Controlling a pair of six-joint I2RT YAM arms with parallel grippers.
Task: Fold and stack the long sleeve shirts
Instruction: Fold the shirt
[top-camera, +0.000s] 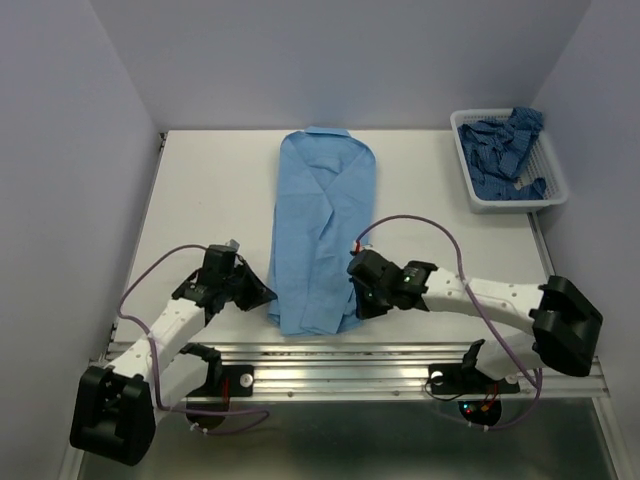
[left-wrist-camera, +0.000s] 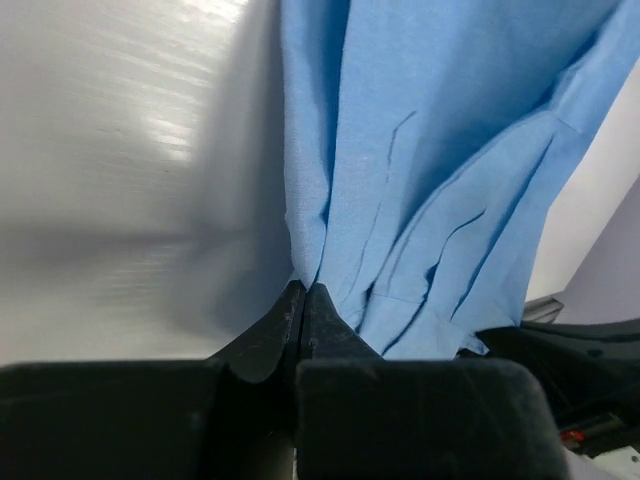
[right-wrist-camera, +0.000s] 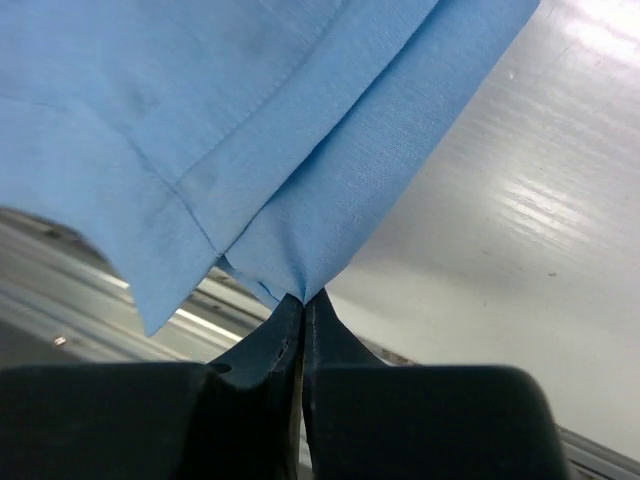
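A plain light sky-blue shirt (top-camera: 322, 225) lies lengthwise in the middle of the table, collar at the far end, sides folded in. My left gripper (top-camera: 268, 295) is shut on its near left hem; the left wrist view shows the cloth (left-wrist-camera: 420, 180) pinched at the fingertips (left-wrist-camera: 303, 292). My right gripper (top-camera: 352, 297) is shut on the near right hem; the right wrist view shows the cloth (right-wrist-camera: 300, 150) bunched between the tips (right-wrist-camera: 304, 298). A darker patterned blue shirt (top-camera: 505, 150) lies crumpled in the basket.
A white mesh basket (top-camera: 470, 180) stands at the far right of the table. A metal rail (top-camera: 350, 365) runs along the near edge. Purple cables loop from both arms. Grey walls close in on the sides and back.
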